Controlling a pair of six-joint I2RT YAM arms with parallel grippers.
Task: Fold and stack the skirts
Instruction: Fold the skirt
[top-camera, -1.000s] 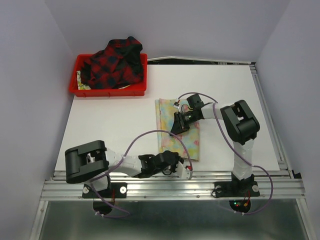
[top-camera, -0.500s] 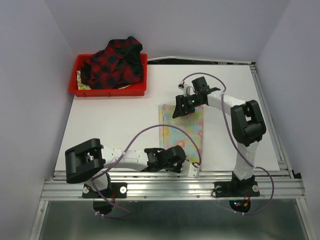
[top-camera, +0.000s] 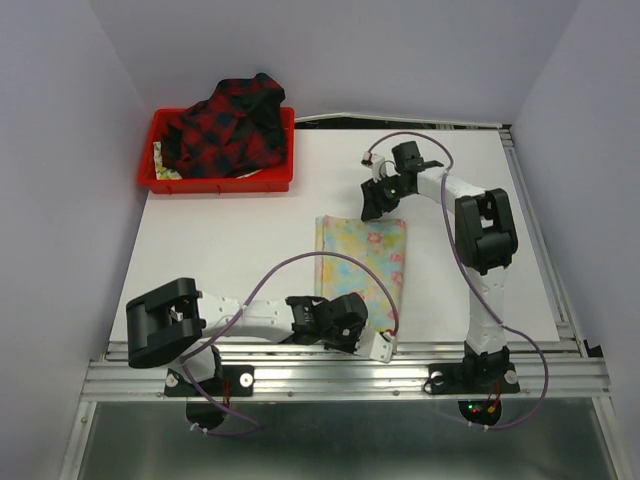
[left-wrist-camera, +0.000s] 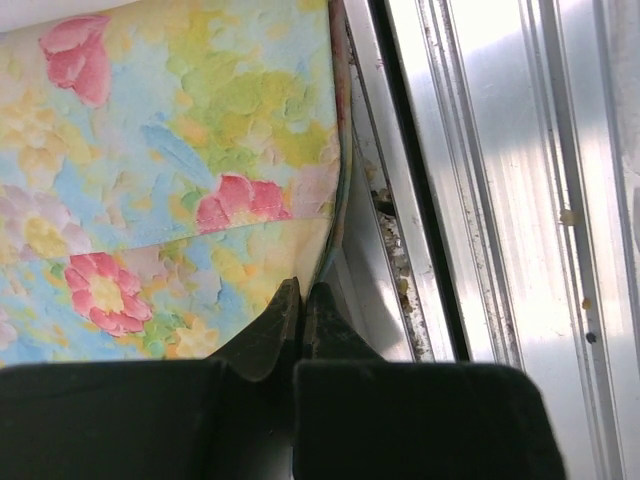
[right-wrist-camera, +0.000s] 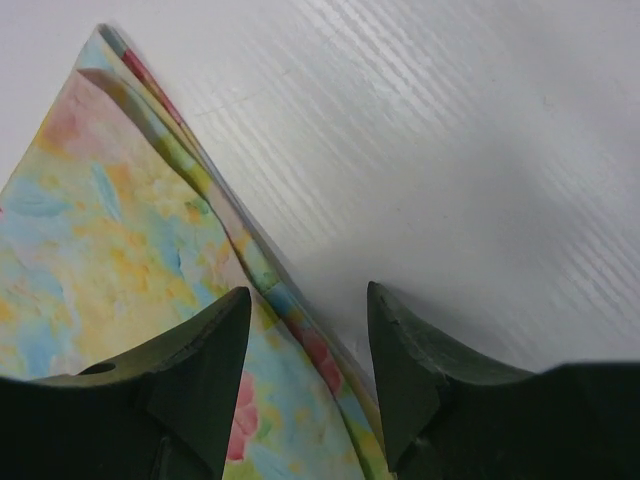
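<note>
The right gripper (right-wrist-camera: 305, 335) has its fingers spread, low over the far edge of the floral skirt (top-camera: 362, 262). The layered hem runs up between them to a corner just beyond the tips. The fingers bracket the cloth without closing on it.

At the near end, the left gripper (left-wrist-camera: 298, 300) has its fingers pressed together. They look to be nipping the near corner of the same skirt, right where the cloth reaches the metal rail (left-wrist-camera: 480, 200) at the table's front edge.

Between the two grippers the floral skirt lies flat on the white table (top-camera: 230, 250) as a narrow, tidy rectangle. Its long sides run away from the arms, and more than one layer shows along the edge. So I'd say this one is folded, or very nearly, with perhaps a last fold or some straightening to go.

Well apart from it, at the far left corner, the plaid skirt (top-camera: 225, 125) sits in a loose heap in the red tray (top-camera: 215, 182), spilling over the back rim. Neither gripper is anywhere near it. Something pale shows under it at the tray's left end, but I can't tell what it is.

By my reckoning the job is roughly half done. The plaid skirt has yet to be taken out, spread, folded and laid together with the floral one to make the stack.
</note>
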